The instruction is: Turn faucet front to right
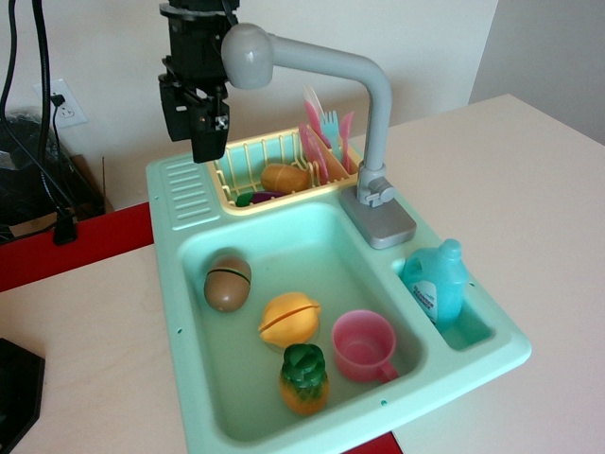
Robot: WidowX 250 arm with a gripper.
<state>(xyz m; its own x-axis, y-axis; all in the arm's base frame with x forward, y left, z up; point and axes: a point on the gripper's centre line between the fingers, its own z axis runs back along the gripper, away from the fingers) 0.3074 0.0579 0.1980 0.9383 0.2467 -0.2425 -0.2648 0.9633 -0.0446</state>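
Note:
The grey toy faucet [373,104] stands on its square base [378,219] at the back right of a mint green sink [189,312]. Its long arm reaches left and ends in a round head [247,56] above the yellow dish rack [227,180]. My black gripper [206,142] hangs just left of and partly behind the head, fingers pointing down, above the sink's back left corner. I cannot tell whether it touches the head. I cannot tell whether the jaws are open or shut.
The basin holds a brown kiwi-like toy [227,282], a yellow lemon [289,317], a pineapple [303,378] and a pink cup [364,345]. A blue bottle [437,282] sits in the right compartment. Pink and blue cutlery [326,137] stands in the rack. A black object [17,392] lies at lower left.

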